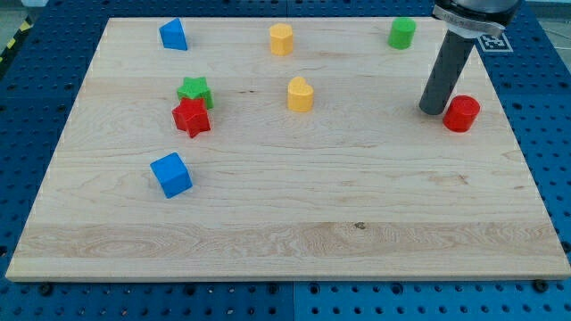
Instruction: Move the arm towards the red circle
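The red circle (462, 113) is a short red cylinder standing on the wooden board (294, 223) at the view's right. My tip (433, 110) rests on the board just to the left of the red circle, with no visible gap between them. The dark rod rises from the tip towards the view's top right.
A green cylinder (402, 33) stands at the top right, a yellow hexagonal block at the top middle, a yellow heart (301, 94) near the centre. A blue wedge (173, 35), green star (194, 90), red star (191, 117) and blue cube (171, 174) are on the left.
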Robot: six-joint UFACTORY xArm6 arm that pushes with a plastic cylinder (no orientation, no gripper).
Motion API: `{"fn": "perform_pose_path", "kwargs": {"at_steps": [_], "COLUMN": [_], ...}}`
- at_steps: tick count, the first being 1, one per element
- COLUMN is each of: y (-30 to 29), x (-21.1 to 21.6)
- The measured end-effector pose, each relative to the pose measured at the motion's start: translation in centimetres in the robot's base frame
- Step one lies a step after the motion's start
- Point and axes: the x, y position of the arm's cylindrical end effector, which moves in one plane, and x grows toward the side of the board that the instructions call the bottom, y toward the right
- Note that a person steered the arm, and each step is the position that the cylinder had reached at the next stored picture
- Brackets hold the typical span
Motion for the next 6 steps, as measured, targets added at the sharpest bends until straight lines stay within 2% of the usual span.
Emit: {"fn": "perform_pose_path", "kwargs": {"at_steps": [2, 3, 4, 6], "y": [-1.3, -1.3, 0.7, 5.6], "x": [-1.2, -3.7, -4.9, -4.2]}}
